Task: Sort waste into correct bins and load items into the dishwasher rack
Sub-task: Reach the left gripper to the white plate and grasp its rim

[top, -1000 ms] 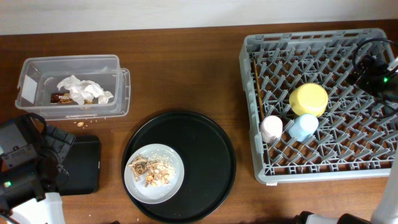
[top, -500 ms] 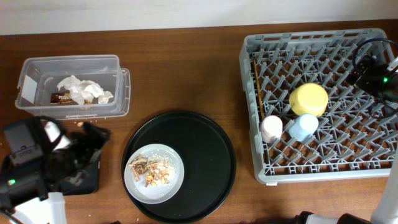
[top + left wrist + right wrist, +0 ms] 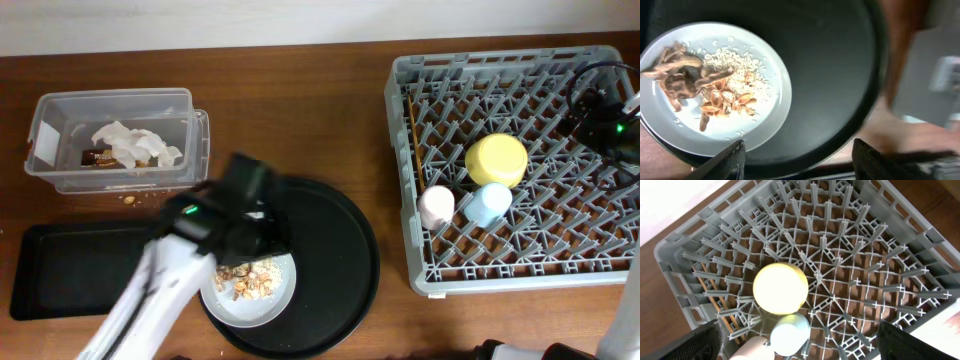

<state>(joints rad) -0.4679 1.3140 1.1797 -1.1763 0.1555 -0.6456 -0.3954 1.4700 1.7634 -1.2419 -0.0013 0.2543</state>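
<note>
The left gripper (image 3: 799, 150) is partly open and closing, holding nothing; the plate (image 3: 720, 140) lies upper left. A bump could tip its crumbs (image 3: 725, 95) out.

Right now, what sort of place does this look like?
Likely a tabletop dish-clearing setup: a grey dishwasher rack holding a yellow bowl, a plate of food scraps, a clear tub of tissue.

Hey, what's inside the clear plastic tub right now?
Inside the clear tub lies a crumpled white tissue, with a brown snack wrapper at its left, partly hidden by the tissue. Anything else lying beneath the tissue is covered and cannot be seen.
</note>
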